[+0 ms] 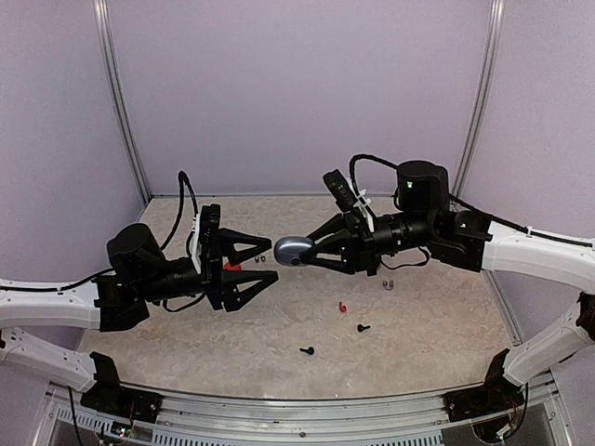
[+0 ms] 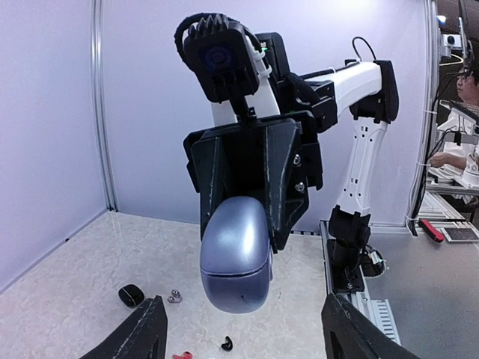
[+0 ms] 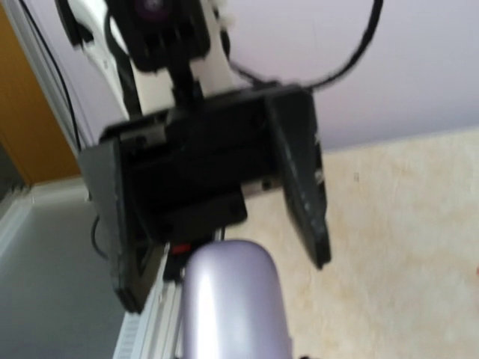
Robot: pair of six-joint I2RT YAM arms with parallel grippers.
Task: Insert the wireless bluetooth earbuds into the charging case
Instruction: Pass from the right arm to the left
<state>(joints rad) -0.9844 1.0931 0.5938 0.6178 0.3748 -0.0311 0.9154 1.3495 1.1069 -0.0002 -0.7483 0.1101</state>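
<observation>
Aloft, right pincer (image 1: pixel 310 253) grips the grey case (image 1: pixel 292 250) facing the open left pincer (image 1: pixel 273 261), earbuds (image 1: pixel 363 327) below.

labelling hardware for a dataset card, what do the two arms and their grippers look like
The left arm and right arm have white links joined by bulky black joints. The left gripper and right gripper are black, each with two wedge-shaped fingers. Black cables loop over each wrist, held by white ties.
</observation>
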